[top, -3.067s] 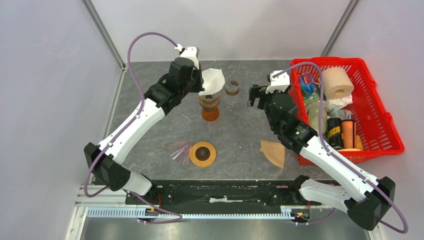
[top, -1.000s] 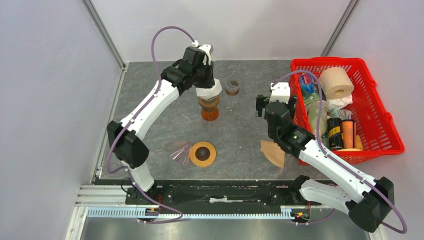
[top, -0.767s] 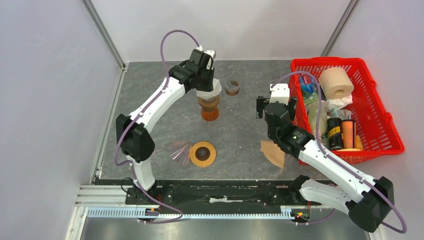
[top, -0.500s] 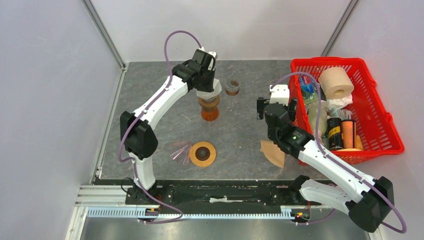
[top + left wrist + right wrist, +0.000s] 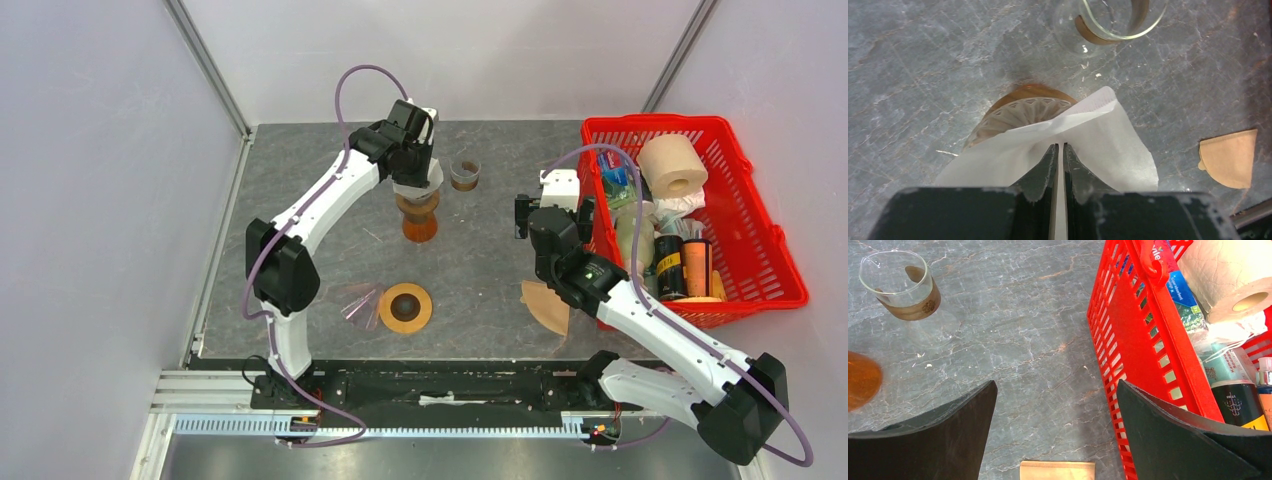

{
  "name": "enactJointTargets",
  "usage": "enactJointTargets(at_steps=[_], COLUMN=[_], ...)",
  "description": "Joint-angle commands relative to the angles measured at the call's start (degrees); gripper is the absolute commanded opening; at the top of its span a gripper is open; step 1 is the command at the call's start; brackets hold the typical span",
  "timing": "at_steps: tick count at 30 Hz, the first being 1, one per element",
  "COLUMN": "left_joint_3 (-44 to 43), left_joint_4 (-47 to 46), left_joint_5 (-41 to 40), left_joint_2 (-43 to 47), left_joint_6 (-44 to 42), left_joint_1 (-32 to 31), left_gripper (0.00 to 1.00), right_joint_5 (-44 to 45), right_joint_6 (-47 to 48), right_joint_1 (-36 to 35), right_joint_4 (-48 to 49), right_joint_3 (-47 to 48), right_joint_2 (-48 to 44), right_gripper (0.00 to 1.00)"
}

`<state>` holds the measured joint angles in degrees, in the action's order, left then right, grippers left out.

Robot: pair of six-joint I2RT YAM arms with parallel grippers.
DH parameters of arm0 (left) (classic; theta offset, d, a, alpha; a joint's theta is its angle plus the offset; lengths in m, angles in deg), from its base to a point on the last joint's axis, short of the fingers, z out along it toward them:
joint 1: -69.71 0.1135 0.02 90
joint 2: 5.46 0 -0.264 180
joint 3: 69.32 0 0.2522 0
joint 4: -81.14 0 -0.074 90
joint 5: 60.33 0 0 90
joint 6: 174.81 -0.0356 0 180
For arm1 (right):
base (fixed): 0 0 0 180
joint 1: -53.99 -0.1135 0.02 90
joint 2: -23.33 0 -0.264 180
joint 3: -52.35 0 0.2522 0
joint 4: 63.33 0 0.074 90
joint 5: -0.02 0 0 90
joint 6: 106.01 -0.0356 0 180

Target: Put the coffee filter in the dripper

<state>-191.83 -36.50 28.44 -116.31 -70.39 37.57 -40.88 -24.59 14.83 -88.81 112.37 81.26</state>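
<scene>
- Coffee filter (image 5: 1098,145): white paper cone, pinched along its upper fold by the left jaws, which are clenched on it with only a sliver of gap between them.
- Location: over the mouth of the dripper (image 5: 1018,112), which stands on the amber server (image 5: 420,228) at the back of the tabletop (image 5: 480,280). The ribbed rim of the dripper shows bare on one side, so the paper leans to the other side.
- Change over about three seconds: the filter was earlier held fanned out, above and just beside the dripper; it is now down on it. In the last second it has barely shifted, while the left arm (image 5: 320,200) has swung its elbow in towards the centre.
- Right jaws: spread wide and empty, drawn back a little towards the red basket (image 5: 760,270), well apart from the dripper.
- Reading: insertion mostly made, not finished. The cone looks lopsided and is not yet let go.
- Next move, as I judge it: settle the tip down into the cone, release, lift straight up.
- Risk: paper clinging to the jaws and riding out again.
- Spare brown filter (image 5: 547,305) lies on the tabletop, untouched.
</scene>
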Motion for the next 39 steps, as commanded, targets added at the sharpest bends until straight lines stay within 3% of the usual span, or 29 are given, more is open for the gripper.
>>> enactJointTargets(at_steps=[1,39], left_joint_3=[-2.7,-1.5], left_joint_4=[0.4,0.5], left_joint_5=[5.7,1.5], left_joint_2=[-1.4,-5.1], left_joint_6=[-2.6,-0.3], left_joint_1=[0.1,0.1], left_gripper=[0.12,0.09], right_joint_5=[2.8,3.5], right_joint_6=[-0.8,-0.7], right_joint_1=[0.1,0.7], right_joint_4=[0.8,0.8], right_joint_3=[-0.7,-1.3], right_joint_2=[-1.2,-0.9], right_gripper=[0.97,0.97])
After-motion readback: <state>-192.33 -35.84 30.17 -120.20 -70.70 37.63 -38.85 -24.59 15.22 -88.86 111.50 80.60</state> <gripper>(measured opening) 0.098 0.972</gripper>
